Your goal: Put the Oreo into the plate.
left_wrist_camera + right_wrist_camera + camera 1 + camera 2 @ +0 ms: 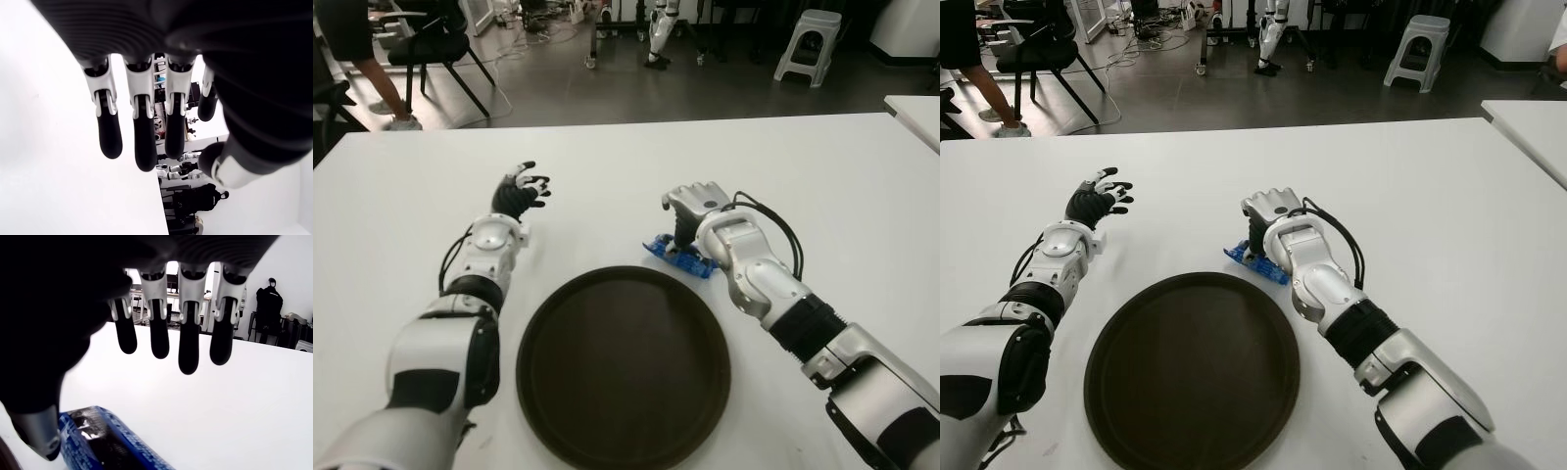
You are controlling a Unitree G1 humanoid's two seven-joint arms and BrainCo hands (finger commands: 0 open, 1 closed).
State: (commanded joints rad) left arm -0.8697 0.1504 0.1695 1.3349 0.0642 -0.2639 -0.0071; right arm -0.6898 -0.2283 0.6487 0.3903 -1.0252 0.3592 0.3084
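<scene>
The blue Oreo pack (677,257) lies flat on the white table (842,186), just beyond the far right rim of the round dark plate (623,367). My right hand (695,203) hovers over the pack's far side with its fingers (188,340) extended and spread. The thumb (41,431) hangs beside the pack (98,443) without closing on it. The plate holds nothing. My left hand (521,191) shows to the left of the plate, open, with its fingers (142,127) straight and nothing in them.
A second white table's corner (915,108) shows at the far right. Beyond the table's far edge stand a white stool (808,44), a black chair (435,44) and a person's legs (362,49).
</scene>
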